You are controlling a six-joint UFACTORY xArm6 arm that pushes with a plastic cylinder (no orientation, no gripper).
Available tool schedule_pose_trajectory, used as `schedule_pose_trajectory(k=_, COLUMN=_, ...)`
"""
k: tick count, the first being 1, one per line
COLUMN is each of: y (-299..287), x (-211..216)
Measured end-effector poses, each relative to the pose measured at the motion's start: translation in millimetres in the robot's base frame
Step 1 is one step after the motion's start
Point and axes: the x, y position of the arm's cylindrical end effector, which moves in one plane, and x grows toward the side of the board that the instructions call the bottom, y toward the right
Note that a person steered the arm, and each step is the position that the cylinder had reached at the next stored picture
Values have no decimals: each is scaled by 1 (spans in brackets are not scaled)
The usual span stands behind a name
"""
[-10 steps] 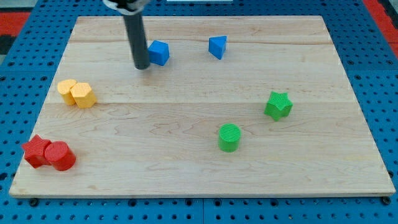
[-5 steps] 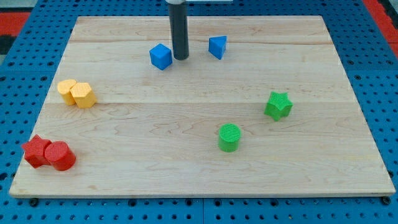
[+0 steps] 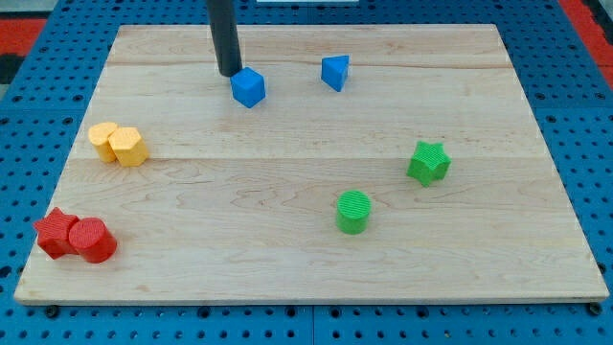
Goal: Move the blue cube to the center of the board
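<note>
Sitting near the wooden board's (image 3: 287, 192) top, the small blue cube (image 3: 248, 87) points one corner toward the view's bottom. My tip (image 3: 230, 73) rests just beside its upper left; the rod's top is cut off, and no pincer shows.

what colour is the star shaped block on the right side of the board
Green. The star block shows clearly in the camera view, the only view here.

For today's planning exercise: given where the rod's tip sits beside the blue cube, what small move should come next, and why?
Probably push toward the view's bottom right. My tip sits just at the upper left of the blue cube, and the middle of the board lies below and right of the cube.
</note>
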Motion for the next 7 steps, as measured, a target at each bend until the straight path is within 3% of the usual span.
schedule_pose_trajectory(k=2, y=50, x=66)
schedule_pose_trajectory(k=4, y=64, x=37)
schedule_pose_trajectory(k=7, y=75, x=75)
